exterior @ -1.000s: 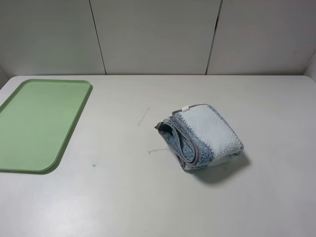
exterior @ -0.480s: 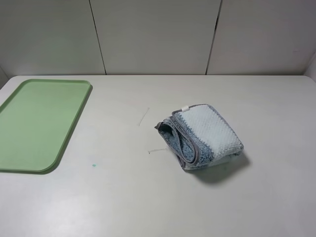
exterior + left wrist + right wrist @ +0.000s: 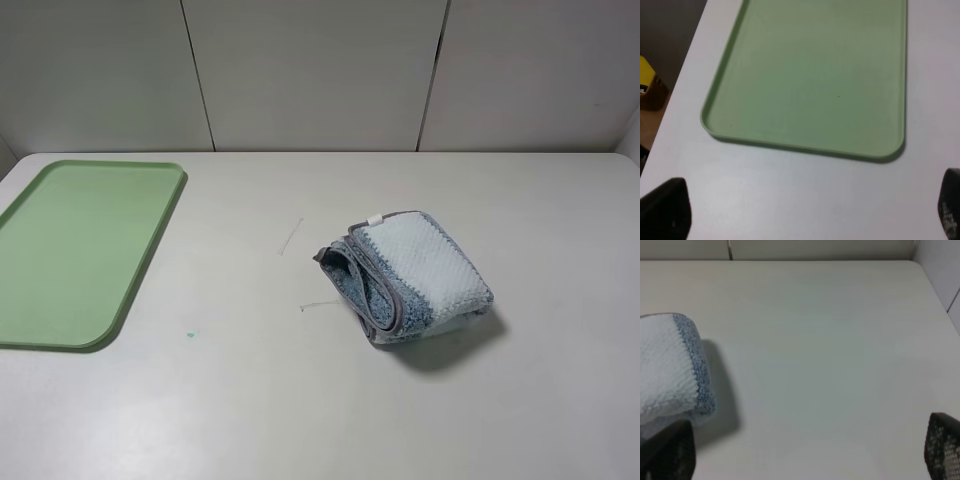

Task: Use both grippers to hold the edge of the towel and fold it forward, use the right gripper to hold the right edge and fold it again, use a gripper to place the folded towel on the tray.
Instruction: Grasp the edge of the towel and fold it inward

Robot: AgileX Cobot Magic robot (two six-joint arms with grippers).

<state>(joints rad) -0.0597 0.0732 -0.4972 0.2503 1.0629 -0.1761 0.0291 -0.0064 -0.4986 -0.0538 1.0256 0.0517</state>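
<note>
Pale wall panels (image 3: 320, 70) backed a white table (image 3: 300, 410), seen from the high camera. We found the towel (image 3: 412, 272) lying on the table right of centre, already gathered into a thick, compact bundle. Its white stripe faced upward, and its grey hem (image 3: 388, 305) curled around the stacked layers on the side toward the tray. A small tag (image 3: 373, 220) stood at the far corner.

The tray (image 3: 80, 250) sat at the left end of the table, well apart from the towel. We saw nothing resting in it.

Neither arm entered the high view. In its wrist view, the left hand (image 3: 807, 210) hung over bare table just short of the tray's near end. Its two fingertips were spread wide, with nothing between them. The right hand (image 3: 805, 450) was likewise spread wide and held nothing. The right side of the bundle lay ahead of it, close to one fingertip but not gripped.

We judged from the layered shape that both folds, the forward one and the second from the right edge, were complete. Only the last step was left: taking hold of the bundle, carrying it across the table and setting it on the tray. We also judged the bundle loose, since its layers gaped on the tray side. A grasp that pinched only the top layer might therefore let it unfold.
</note>
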